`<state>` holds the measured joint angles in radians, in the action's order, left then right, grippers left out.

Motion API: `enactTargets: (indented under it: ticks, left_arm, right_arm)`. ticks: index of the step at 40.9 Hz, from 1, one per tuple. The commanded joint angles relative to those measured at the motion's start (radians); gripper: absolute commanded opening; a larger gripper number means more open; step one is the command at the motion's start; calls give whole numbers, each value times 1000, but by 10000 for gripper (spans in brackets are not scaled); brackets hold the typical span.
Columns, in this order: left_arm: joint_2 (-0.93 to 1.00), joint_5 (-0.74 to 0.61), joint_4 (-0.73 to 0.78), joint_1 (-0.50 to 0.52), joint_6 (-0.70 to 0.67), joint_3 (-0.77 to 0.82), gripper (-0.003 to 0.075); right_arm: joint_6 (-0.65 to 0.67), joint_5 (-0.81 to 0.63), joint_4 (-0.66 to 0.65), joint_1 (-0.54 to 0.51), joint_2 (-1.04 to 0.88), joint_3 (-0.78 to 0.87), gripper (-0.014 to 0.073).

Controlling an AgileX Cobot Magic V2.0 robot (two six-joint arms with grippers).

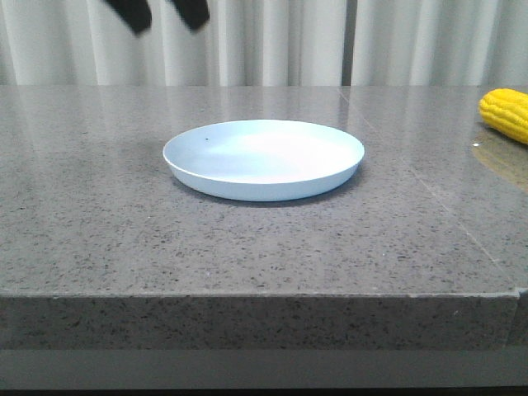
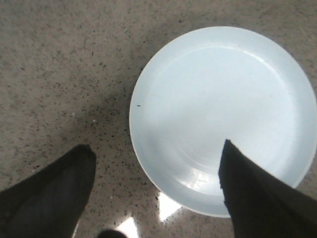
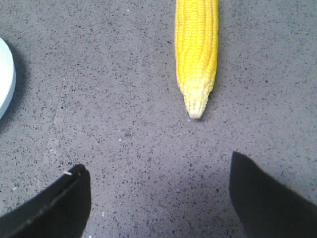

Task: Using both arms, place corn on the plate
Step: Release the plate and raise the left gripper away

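The pale blue-white plate (image 1: 263,157) lies empty in the middle of the grey stone table. The yellow corn (image 1: 506,112) lies on the table at the far right, cut by the frame edge. My left gripper (image 1: 163,14) shows as two black fingertips high above the table, behind and left of the plate. It is open and empty, over the plate's (image 2: 223,114) rim in the left wrist view (image 2: 156,148). My right gripper (image 3: 158,163) is open and empty above bare table, apart from the corn's (image 3: 196,49) pale tip. It does not show in the front view.
The table's front edge (image 1: 256,295) runs across the front view. White curtains (image 1: 272,41) hang behind the table. A sliver of the plate's rim (image 3: 6,74) shows in the right wrist view.
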<state>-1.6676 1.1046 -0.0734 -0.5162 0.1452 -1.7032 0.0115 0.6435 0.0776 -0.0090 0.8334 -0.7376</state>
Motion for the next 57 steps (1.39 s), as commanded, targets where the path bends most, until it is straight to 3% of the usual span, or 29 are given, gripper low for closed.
enactTargets:
  ticks: [1,10,19,28,43,51,57]
  left_arm:
    - [148,-17,119,-96,-88,18,512]
    - [399,-108,188,-230,-171,260,512]
    - [661,-190,186,-243,-201,515,512]
    - [823,-212,186,-243,-201,670,512]
    - [877,-206,186,-243,-201,705,512]
    - [873,-206,186,-243,-201,707,512]
    - [873,-206,186,-243,-201,707,512]
  right_arm:
    - [-3,-56,-7,-2,-2,-32,601]
    - [-3,-56,-7,-2,-2,-32,601]
    - [-3,-56,-7,-2,-2,-32,601]
    - [-3,-56,-1,-2,-2,-32,601]
    - [-3,-8,-3,-3,38,-43,604]
    - [-2,89,-33,-3,173,-166,660]
    - [-2,111,-42,-3,280,-283,655]
